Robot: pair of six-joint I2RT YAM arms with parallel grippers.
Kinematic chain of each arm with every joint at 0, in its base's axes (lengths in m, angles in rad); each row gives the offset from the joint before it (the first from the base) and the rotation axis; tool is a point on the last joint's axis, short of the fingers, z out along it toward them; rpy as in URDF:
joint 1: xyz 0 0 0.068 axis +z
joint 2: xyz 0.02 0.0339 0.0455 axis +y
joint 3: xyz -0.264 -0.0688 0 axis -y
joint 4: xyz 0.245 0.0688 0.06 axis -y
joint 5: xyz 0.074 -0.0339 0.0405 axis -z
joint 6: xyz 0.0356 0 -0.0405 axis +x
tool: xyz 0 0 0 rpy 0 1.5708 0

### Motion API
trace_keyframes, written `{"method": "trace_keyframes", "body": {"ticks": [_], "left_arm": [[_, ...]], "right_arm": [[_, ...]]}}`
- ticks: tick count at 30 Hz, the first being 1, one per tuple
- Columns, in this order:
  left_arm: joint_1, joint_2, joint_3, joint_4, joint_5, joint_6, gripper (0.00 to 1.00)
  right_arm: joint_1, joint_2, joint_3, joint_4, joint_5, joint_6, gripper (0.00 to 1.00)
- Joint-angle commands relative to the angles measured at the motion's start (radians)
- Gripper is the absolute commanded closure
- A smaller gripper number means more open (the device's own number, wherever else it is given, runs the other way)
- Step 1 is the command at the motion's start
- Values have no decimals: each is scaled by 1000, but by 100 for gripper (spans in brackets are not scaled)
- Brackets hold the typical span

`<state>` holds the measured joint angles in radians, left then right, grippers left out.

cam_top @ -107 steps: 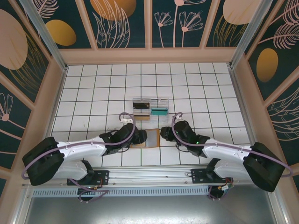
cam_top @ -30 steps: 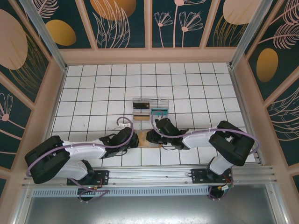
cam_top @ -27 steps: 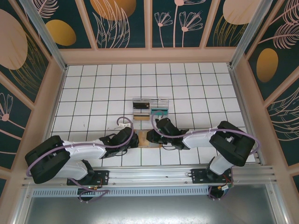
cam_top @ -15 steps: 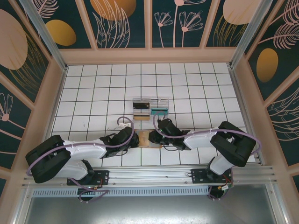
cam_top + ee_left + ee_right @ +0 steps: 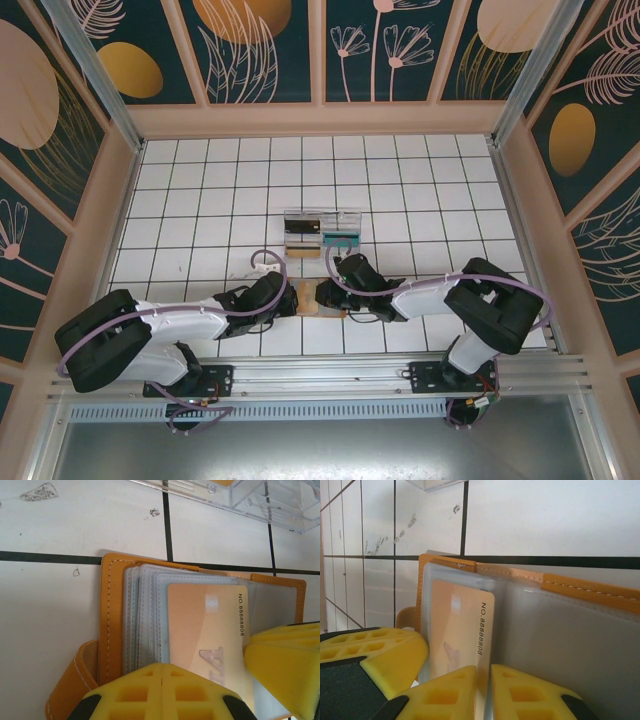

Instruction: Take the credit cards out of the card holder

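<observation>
The card holder (image 5: 310, 299) lies open on the white tiles between both grippers, tan-orange with pale blue-grey pockets (image 5: 111, 615). A peach credit card (image 5: 205, 625) marked "NO. 8888808" sticks partway out of a pocket. My left gripper (image 5: 162, 670) is shut on the holder's near edge beside the card. My right gripper (image 5: 484, 672) is closing its fingers on the card's (image 5: 455, 625) right edge. In the top view the left gripper (image 5: 288, 298) and right gripper (image 5: 326, 293) sit at the holder's two sides.
A clear compartmented plastic tray (image 5: 322, 233) stands about one tile beyond the holder, holding a dark item and a teal item. Its edge shows in the left wrist view (image 5: 240, 495). Wooden walls ring the tiled floor.
Over the last seconds my right arm swung in over the holder. In the last second its jaws narrowed onto the card's edge. The left gripper closed on the holder.
</observation>
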<state>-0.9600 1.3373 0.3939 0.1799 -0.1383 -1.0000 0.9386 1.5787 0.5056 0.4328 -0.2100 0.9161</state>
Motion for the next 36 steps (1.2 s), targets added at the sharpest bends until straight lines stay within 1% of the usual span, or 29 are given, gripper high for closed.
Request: {"method": "trace_keyframes", "body": {"ticks": [1, 5, 7, 8, 14, 26, 32, 36], "left_arm": [[3, 21, -6, -53, 17, -3, 100], [3, 22, -5, -48, 20, -4, 100], [3, 22, -5, -49, 19, -3, 100], [3, 23, -6, -51, 17, -4, 100], [4, 22, -9, -75, 0, -6, 100], [3, 14, -11, -102, -21, -1, 100], [4, 5, -7, -106, -21, 4, 100], [3, -32, -3, -110, -36, 2, 100]], "right_arm": [[-5, 16, -5, 29, -19, -5, 88], [-7, 19, -9, 38, -23, -2, 89], [-9, 20, -10, 38, -25, -2, 99], [-9, 19, -11, 36, -24, -1, 100], [-32, -20, -55, 30, -15, 6, 100], [-119, -165, -178, 0, -20, -9, 100], [-151, -273, -216, -42, -26, -48, 100], [-157, -392, -184, -139, 0, -122, 100]]}}
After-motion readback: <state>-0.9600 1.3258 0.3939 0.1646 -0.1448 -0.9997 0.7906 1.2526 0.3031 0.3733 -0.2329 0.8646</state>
